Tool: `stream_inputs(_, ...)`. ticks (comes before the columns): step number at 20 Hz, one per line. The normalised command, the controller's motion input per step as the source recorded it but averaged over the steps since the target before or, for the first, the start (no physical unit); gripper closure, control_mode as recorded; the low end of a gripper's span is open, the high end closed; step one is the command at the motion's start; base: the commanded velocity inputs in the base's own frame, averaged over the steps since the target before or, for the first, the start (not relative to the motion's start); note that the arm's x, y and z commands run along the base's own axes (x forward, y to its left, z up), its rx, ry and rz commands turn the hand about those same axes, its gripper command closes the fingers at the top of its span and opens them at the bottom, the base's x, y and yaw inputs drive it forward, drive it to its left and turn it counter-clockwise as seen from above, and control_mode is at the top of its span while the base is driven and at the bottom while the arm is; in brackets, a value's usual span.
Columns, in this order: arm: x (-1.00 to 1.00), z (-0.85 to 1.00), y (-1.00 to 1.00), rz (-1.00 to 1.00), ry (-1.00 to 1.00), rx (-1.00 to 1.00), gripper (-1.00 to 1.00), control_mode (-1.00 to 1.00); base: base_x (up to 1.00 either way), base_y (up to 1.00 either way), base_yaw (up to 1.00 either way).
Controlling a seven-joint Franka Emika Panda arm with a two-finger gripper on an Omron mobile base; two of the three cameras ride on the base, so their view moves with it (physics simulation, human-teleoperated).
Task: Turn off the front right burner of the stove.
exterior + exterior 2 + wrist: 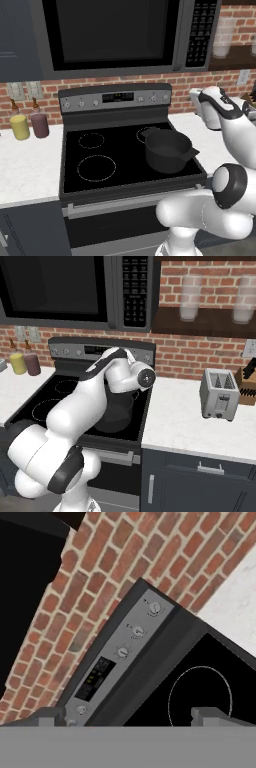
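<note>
The stove [125, 117] has a black glass top and a grey back panel [116, 99] with small round knobs and a display. A dark pot [167, 149] stands on the right front of the glass and covers the front right burner. In the hand view, rolled to a slant, the panel [107, 667] runs diagonally. Three right-hand knobs [138, 631] sit beyond the display [95, 677], and a thin white ring [200, 699] shows on the glass. My gripper [130, 714] is open and empty, its fingertips [50, 714] far apart, well short of the panel.
A black microwave [110, 35] hangs over the stove. Yellow and purple bottles [29, 125] stand on the left counter. A toaster [219, 393] and a knife block [247, 381] are on the right counter [190, 426]. My arm [95, 391] reaches over the cooktop.
</note>
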Motion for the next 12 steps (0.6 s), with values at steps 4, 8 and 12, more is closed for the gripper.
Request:
stream_inputs(4,0.23,-0.12,0.00,0.00,0.00,0.00,-1.00,-1.00,0.00,0.00,0.00)
stream_inputs(8,0.28,-0.11,0.00,0.00,0.00,0.00,-1.00,-1.00,0.00,0.00,0.00)
stream_inputs(12,0.36,-0.13,0.00,0.00,0.00,-0.01,-1.00,-1.00,0.00,0.00,0.00)
